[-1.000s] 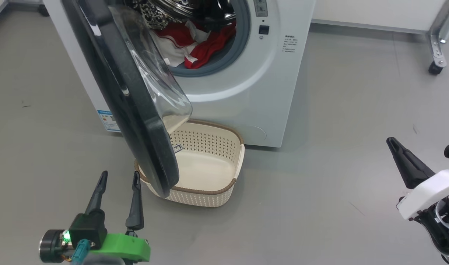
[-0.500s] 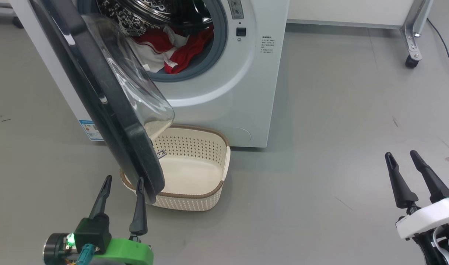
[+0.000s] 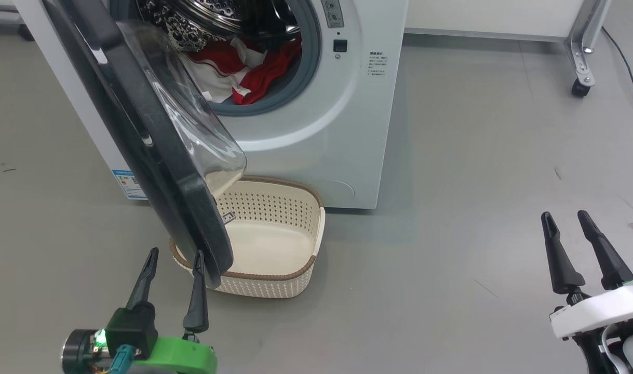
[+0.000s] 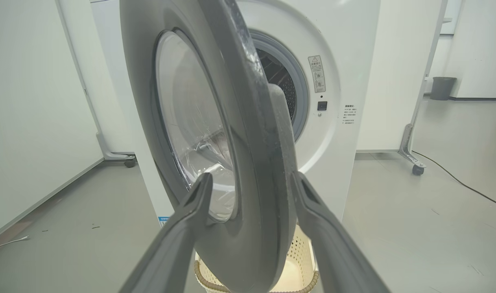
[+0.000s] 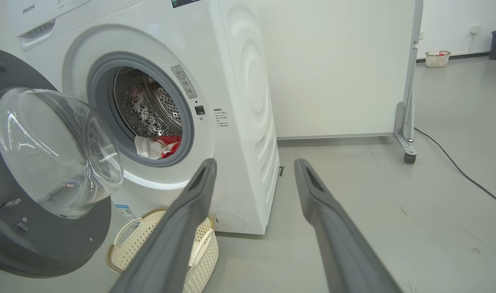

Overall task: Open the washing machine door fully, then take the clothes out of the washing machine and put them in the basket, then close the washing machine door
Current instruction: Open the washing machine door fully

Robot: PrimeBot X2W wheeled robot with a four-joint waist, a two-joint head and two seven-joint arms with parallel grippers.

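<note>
Head view, red and white clothes (image 3: 254,78) in the washing machine (image 3: 347,130), basket (image 3: 267,285) beneath the washing machine door (image 3: 155,140), left wrist view, left gripper (image 4: 252,176) spread astride the door's rim, right gripper (image 3: 563,215) spread, holding nothing.

The washing machine door (image 3: 155,145) stands partly swung out, slanting between the left gripper (image 3: 175,254) and the drum mouth. Its lower rim hangs over the left end of the basket (image 3: 274,286), whose right half lies uncovered from above. From the right, over bare floor (image 3: 477,156), nothing blocks the way to the clothes (image 3: 254,72). A wheeled frame leg (image 3: 581,62) stands far right, well apart from the right gripper (image 3: 563,215).
</note>
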